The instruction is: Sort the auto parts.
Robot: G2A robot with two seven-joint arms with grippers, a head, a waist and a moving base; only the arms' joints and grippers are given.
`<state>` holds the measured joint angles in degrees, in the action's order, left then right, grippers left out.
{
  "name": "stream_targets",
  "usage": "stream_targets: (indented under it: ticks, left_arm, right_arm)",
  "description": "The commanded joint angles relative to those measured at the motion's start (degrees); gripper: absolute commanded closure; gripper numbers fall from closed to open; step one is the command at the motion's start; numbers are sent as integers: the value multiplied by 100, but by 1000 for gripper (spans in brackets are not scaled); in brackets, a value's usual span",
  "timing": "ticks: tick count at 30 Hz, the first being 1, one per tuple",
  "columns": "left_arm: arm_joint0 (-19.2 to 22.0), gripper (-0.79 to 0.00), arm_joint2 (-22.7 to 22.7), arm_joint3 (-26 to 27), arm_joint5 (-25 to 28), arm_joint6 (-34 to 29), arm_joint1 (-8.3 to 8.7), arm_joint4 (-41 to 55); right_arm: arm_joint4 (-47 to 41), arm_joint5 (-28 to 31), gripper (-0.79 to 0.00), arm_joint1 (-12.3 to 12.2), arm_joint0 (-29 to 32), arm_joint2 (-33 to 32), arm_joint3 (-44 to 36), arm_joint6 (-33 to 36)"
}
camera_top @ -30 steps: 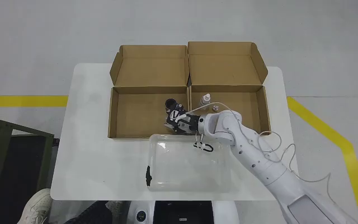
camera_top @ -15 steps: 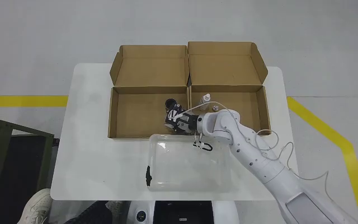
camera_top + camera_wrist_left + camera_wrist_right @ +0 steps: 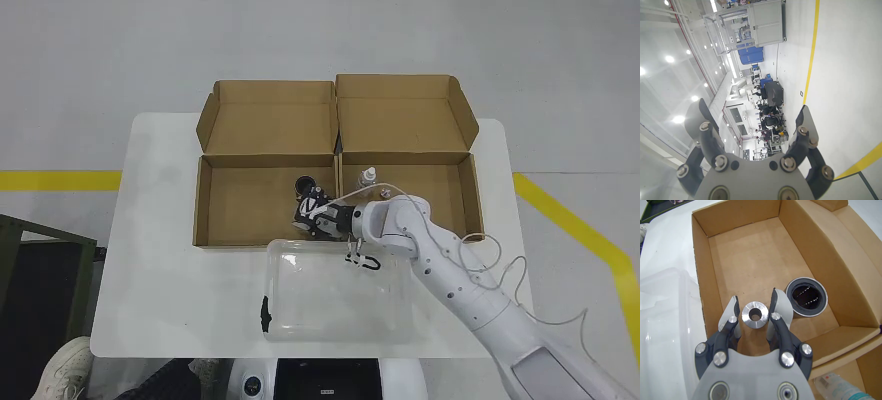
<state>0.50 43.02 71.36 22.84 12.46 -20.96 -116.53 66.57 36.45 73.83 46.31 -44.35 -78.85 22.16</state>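
My right gripper (image 3: pixel 755 303) is down inside the left cardboard box (image 3: pixel 753 262), its fingers part open around a short silver bushing (image 3: pixel 755 313) with a centre hole. Right beside it in the same box stands a larger linear bearing (image 3: pixel 806 298) with a black inner ring. In the top view the right gripper (image 3: pixel 312 215) is at that box's near right corner, with the bearing (image 3: pixel 305 186) just beyond it. My left gripper (image 3: pixel 753 106) is open and holds nothing, with a workshop hall behind it.
A clear plastic tray (image 3: pixel 330 300) lies in front of the boxes, with a small black part (image 3: pixel 266 314) at its left edge and a black hook-shaped part (image 3: pixel 362 262) by its far rim. A small bottle (image 3: pixel 368 177) lies in the right box (image 3: pixel 440 200).
The right gripper has opened slightly inside the left box, still around the bushing.
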Motion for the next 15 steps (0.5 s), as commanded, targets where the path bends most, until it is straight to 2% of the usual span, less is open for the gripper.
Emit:
stream_targets:
  ticks: [1, 8, 15]
  left_arm:
    - [0, -785, 0, 0, 0, 0, 0, 0]
    - [0, -785, 0, 0, 0, 0, 0, 0]
    - [0, -785, 0, 0, 0, 0, 0, 0]
  right_arm:
    - [12, 15, -323, -14, 40, -43, -92, 1]
    - [80, 24, -345, -76, 217, -260, -505, -68]
    - [204, 80, -416, -237, 651, -787, -1176, -259]
